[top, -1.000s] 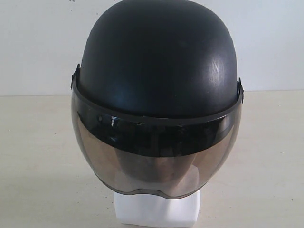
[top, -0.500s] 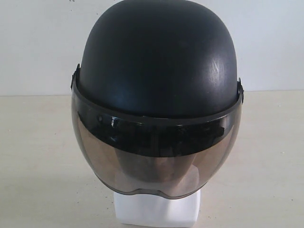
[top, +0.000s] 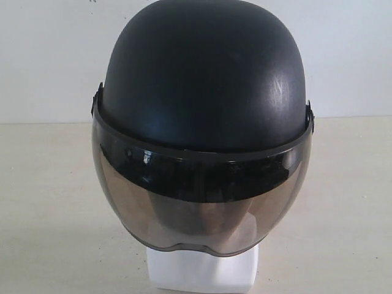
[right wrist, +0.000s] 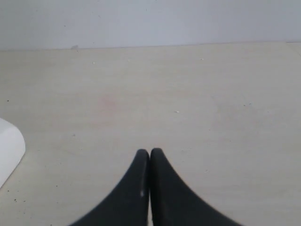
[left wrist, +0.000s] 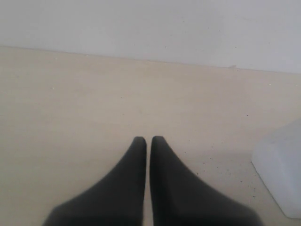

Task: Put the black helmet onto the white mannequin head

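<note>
The black helmet (top: 205, 79) sits on the white mannequin head, its smoky visor (top: 202, 196) down over the face. Only the blocky white neck base (top: 201, 272) shows below the visor in the exterior view. Neither gripper appears in that view. In the left wrist view my left gripper (left wrist: 148, 140) is shut on nothing above the bare table, with a corner of the white base (left wrist: 282, 169) off to one side. In the right wrist view my right gripper (right wrist: 149, 151) is shut and empty too, and a white corner of the base (right wrist: 8, 148) lies at the frame's edge.
A pale beige table (top: 49, 202) spreads round the mannequin, meeting a plain white wall (top: 49, 55) behind it. The table's far edge against the wall shows in both wrist views.
</note>
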Motion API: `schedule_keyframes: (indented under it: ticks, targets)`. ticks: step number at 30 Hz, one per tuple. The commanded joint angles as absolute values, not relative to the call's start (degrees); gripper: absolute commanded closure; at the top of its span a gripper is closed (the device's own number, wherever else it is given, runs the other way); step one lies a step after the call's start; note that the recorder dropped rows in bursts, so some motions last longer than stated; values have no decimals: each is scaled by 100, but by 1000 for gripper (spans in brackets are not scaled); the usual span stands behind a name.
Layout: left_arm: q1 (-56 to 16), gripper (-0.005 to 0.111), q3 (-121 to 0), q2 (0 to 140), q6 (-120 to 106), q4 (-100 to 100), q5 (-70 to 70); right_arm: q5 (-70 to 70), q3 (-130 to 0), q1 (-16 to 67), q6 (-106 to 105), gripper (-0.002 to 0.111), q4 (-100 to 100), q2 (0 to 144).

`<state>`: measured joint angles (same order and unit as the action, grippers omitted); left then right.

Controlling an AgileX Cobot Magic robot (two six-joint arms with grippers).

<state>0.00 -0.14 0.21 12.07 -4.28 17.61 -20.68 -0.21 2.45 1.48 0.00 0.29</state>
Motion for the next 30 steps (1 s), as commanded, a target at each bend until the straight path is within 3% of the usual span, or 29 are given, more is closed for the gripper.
schedule_keyframes:
  ticks: [1,30]
  targets:
    - [2,102,0,0,1190,-392,1755,-1997,0,232,148,109,-54,0]
    - [2,102,0,0,1190,-392,1755,-1997,0,-114,148,109,-43,0]
